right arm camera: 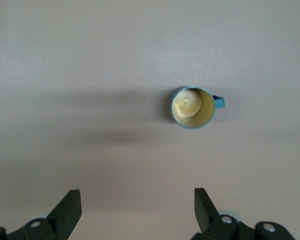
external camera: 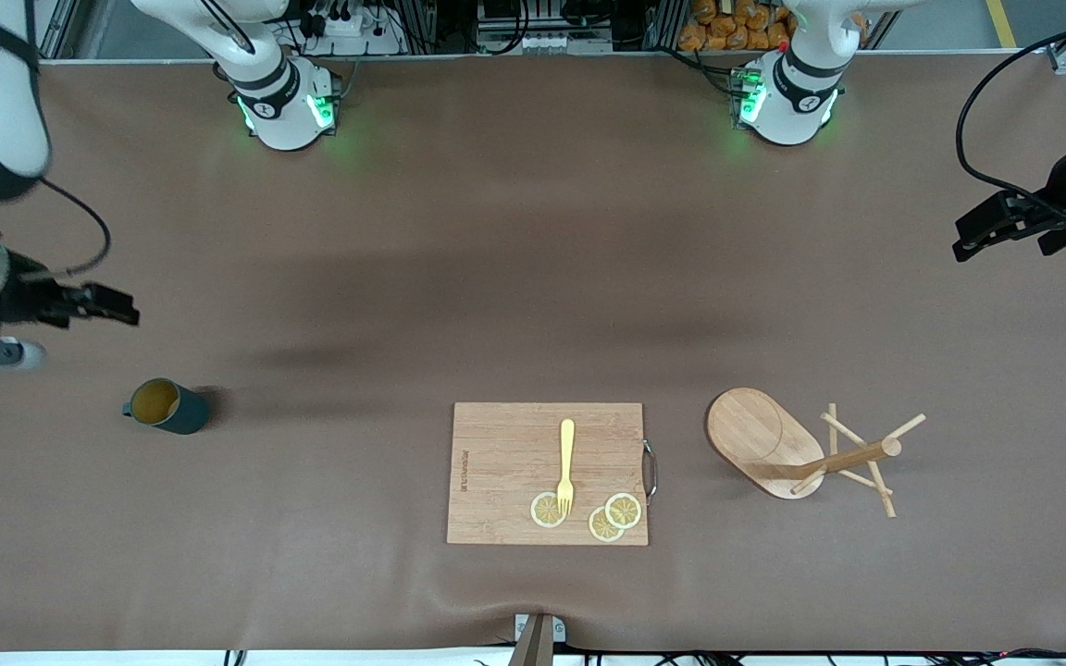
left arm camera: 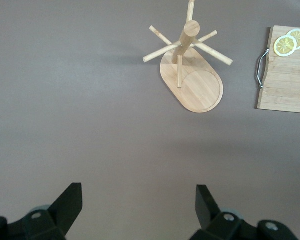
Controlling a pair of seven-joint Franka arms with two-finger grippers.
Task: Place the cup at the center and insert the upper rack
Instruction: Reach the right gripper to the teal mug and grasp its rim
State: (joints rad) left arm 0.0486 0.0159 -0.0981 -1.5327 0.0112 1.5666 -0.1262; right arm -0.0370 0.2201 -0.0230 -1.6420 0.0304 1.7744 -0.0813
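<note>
The right claw (external camera: 117,310) hangs over the worktop (external camera: 514,259) at the right arm's end, its fingers spread wide with nothing between them. In the right wrist view both fingertips (right arm camera: 70,205) frame bare worktop, and the cup (right arm camera: 193,107) stands upright a little way off, its handle pointing sideways and its tan inside showing. From the front camera the cup (external camera: 166,406) lies at about five o'clock from the right claw, nearer the camera and well apart from it.

The left claw (external camera: 968,242) mirrors this over the left arm's end — spread just as wide and carrying nothing. The upper rack (external camera: 801,449) lies at about seven o'clock from it in the front view, nearer the camera. The front view makes it look tipped on its side, but the left wrist view looks down the post onto the flat base (left arm camera: 195,85), so it stands upright.

Between cup and rack sits a cutting board (external camera: 547,472) with a yellow fork (external camera: 566,467) and three lemon slices (external camera: 588,513) on it.

By the look of it, neither step has begun: the cup is at the right arm's end rather than the middle, and the rack is untouched. The first move is probably the right claw's — it would need to come down over the cup, line its fingers across the wall or rim clear of the handle, and pinch before carrying it toward the centre. The left arm waits.
</note>
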